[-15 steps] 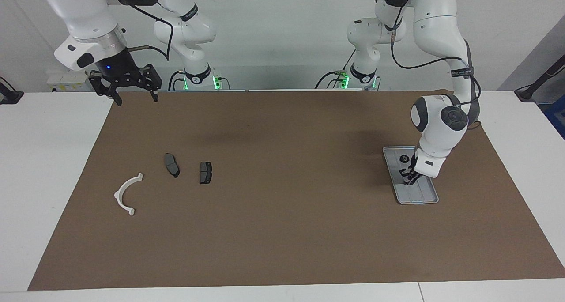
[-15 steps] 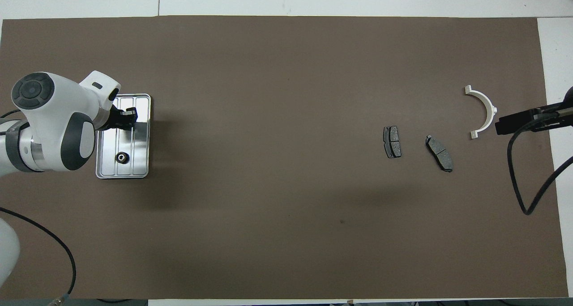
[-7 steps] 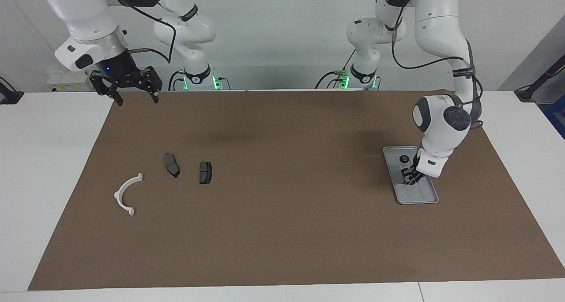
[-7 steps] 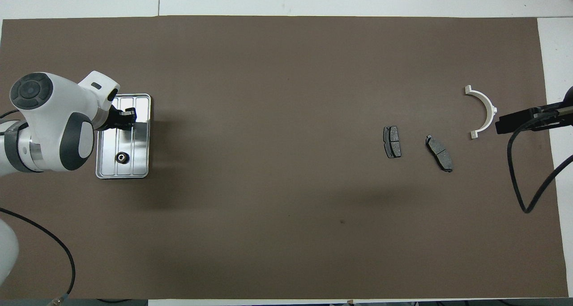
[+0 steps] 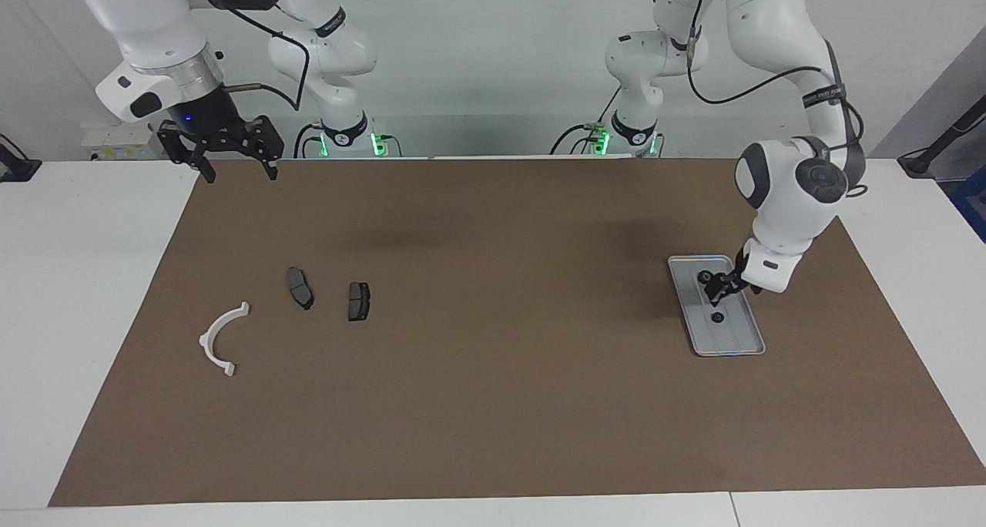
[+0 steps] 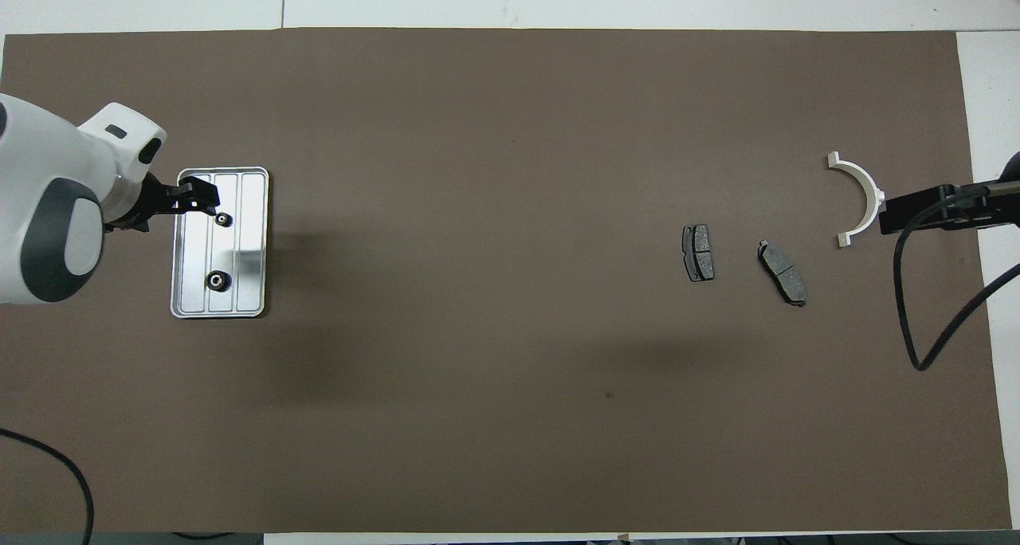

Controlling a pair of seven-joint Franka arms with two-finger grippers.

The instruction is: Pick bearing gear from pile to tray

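Hovering over the silver tray [image 5: 751, 347], the released left hand [image 5: 719, 284] should lift straight clear of two bearing gears [image 6: 224, 220] lying inside; the open right hand [image 5: 235, 157] waits.

Mat [image 5: 501, 404] lies bare between tray [image 5: 751, 346] and brake pads [image 5: 358, 301].

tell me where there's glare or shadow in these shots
Overhead view: a bright reflective patch on the tray beside the two small black gears, and soft dark shadows on the brown mat next to the tray and near the brake pads. Facing view: the tray looks dull grey, with faint arm shadows on the mat nearer the robots.
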